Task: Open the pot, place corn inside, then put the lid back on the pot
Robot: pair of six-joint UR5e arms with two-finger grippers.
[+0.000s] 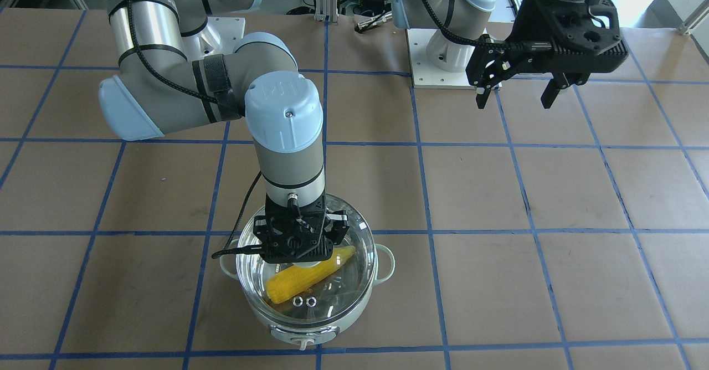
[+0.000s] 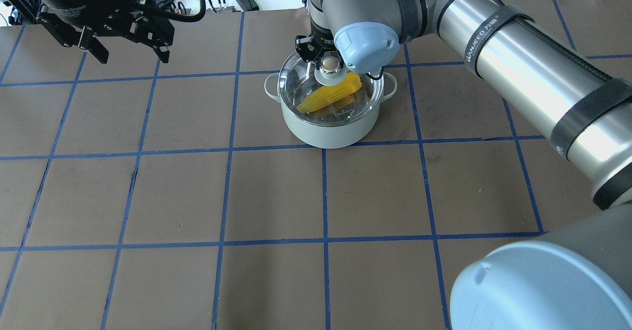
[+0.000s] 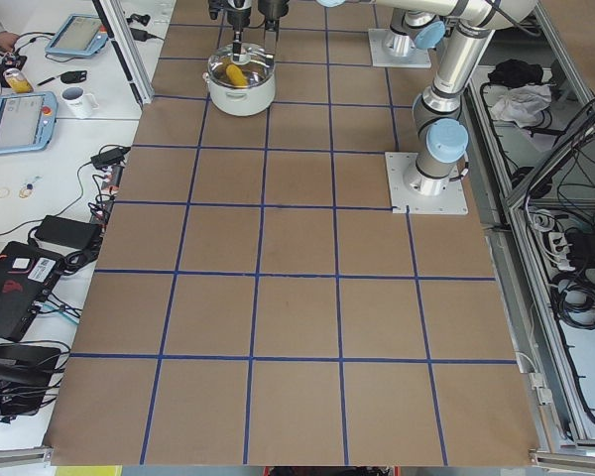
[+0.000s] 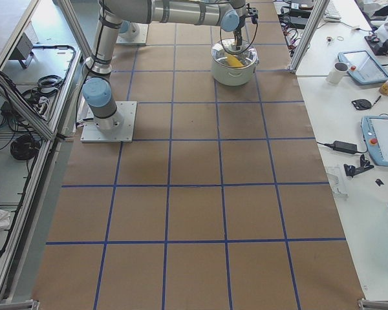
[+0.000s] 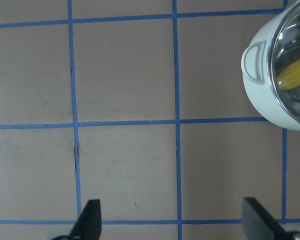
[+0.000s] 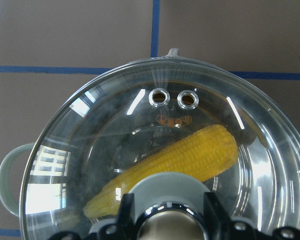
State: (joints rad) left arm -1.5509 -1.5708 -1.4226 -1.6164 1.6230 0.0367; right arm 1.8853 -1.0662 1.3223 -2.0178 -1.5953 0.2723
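Observation:
The pale green pot (image 2: 326,132) stands on the brown table, far from the robot's base. The yellow corn (image 2: 328,98) lies slantwise inside it. The clear glass lid (image 2: 296,83) sits on the pot's rim, with its two vent rings (image 6: 160,97) toward the control knob. My right gripper (image 1: 302,256) points down over the lid's centre. Its fingers (image 6: 127,212) press both sides of the beige knob (image 2: 330,64). My left gripper (image 1: 515,96) is open and empty, high above the table and well away from the pot. The pot's handle (image 5: 253,62) shows in the left wrist view.
The two arm base plates (image 1: 437,71) sit at the robot's edge of the table. Desks with tablets (image 3: 20,119) and a mug (image 3: 76,99) stand beyond the far edge near the pot. Blue tape lines grid the table (image 2: 276,196).

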